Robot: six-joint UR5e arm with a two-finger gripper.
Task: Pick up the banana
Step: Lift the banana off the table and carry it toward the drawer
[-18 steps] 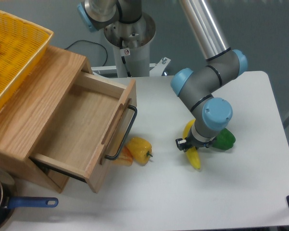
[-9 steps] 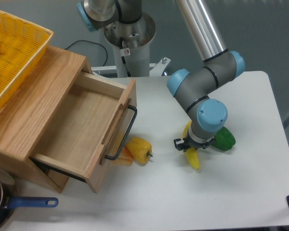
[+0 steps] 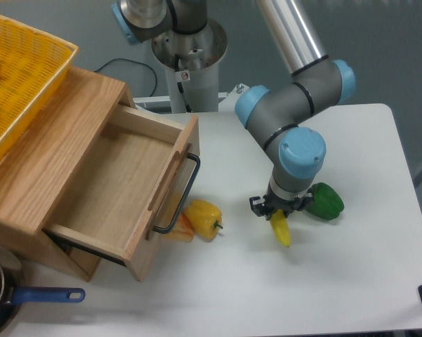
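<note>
Bare white table (image 3: 351, 281) extends ahead of and to both sides of the gripper (image 3: 277, 210). No legible writing. The gripper points down, its fingers closed around the banana (image 3: 281, 229), whose yellow tip protrudes just below; a green pepper (image 3: 326, 201) lies just beside it.

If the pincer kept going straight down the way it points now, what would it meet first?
The banana: the pincer sits right over it and may already touch it. Depth is unclear from this one view. Below lies the table.
</note>
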